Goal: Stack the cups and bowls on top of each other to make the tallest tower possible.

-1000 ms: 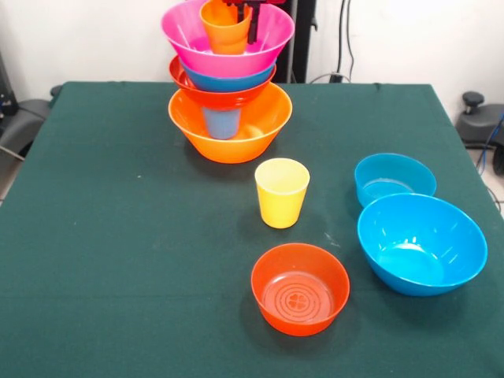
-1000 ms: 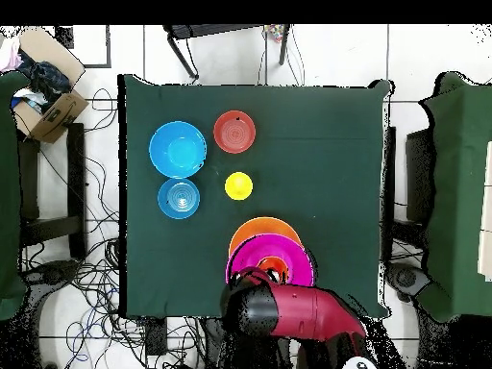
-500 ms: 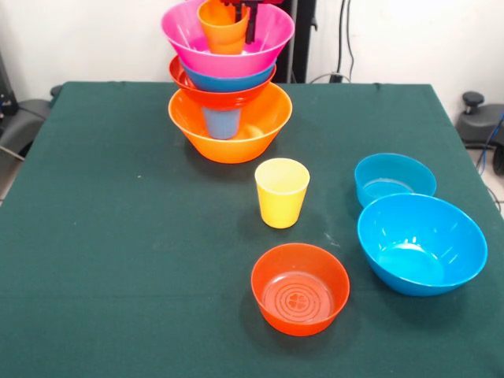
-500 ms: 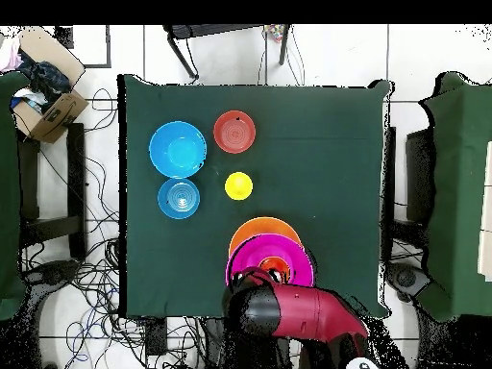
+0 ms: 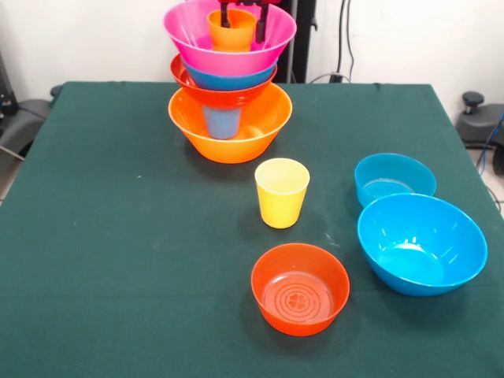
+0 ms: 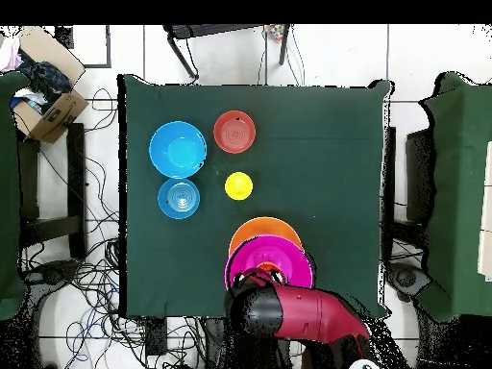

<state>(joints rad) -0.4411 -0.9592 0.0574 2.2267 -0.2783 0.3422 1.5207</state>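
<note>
The tower stands at the table's far side: a big orange bowl (image 5: 228, 134) holding a blue cup (image 5: 221, 122), then a red-orange bowl (image 5: 224, 96), a blue bowl (image 5: 228, 79) and a pink bowl (image 5: 228, 51). An orange cup (image 5: 231, 30) stands upright inside the pink bowl. My gripper (image 5: 242, 16) hangs over it, open, one finger to each side of the cup's right wall. A yellow cup (image 5: 281, 193) stands alone mid-table. In the overhead view my arm (image 6: 298, 312) covers the gripper and part of the pink bowl (image 6: 288, 256).
Loose on the cloth are a red-orange bowl (image 5: 300, 289) near the front edge, a small blue bowl (image 5: 394, 179) and a larger blue bowl (image 5: 421, 244) at the right. A cardboard box (image 6: 43, 101) sits off the table.
The orange cup went from tilted to upright and sank a little in the pink bowl. The fingers spread apart and let go of it.
</note>
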